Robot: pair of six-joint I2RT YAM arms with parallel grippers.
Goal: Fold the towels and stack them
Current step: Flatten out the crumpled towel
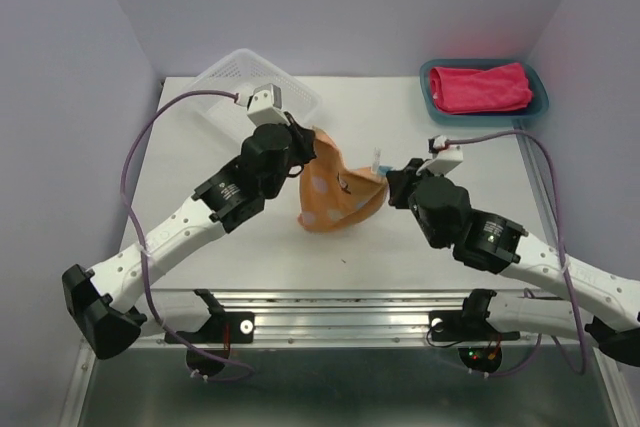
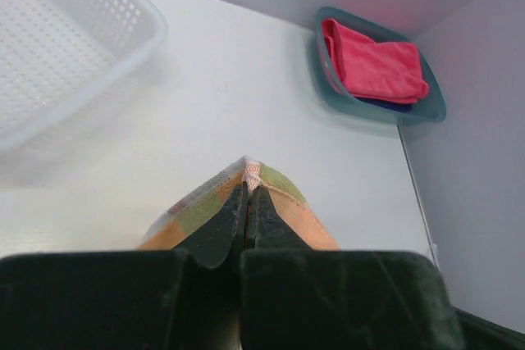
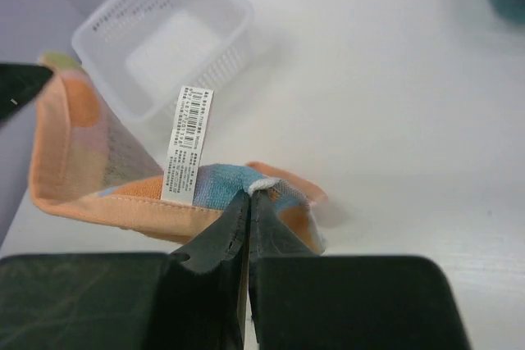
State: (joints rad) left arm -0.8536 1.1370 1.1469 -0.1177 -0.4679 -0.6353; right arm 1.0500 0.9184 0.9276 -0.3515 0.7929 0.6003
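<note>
White desk [image 1: 400, 137] is where we work. The basket [image 1: 225, 82] sits at the far left, out of our way. The tray [image 1: 541, 99] waits at the far right with the pink towel [image 1: 478, 87] folded in it, so we think the stack goes there. The orange towel [image 1: 335, 202] sags between our arms over the middle of the desk. Our left end effector [image 2: 248, 196] is pinched tight on one corner and our right end effector [image 3: 248, 200] on another, but the cloth isn't stretched out for folding. Its little white label [image 3: 187, 145] sticks up near the right one.
</note>
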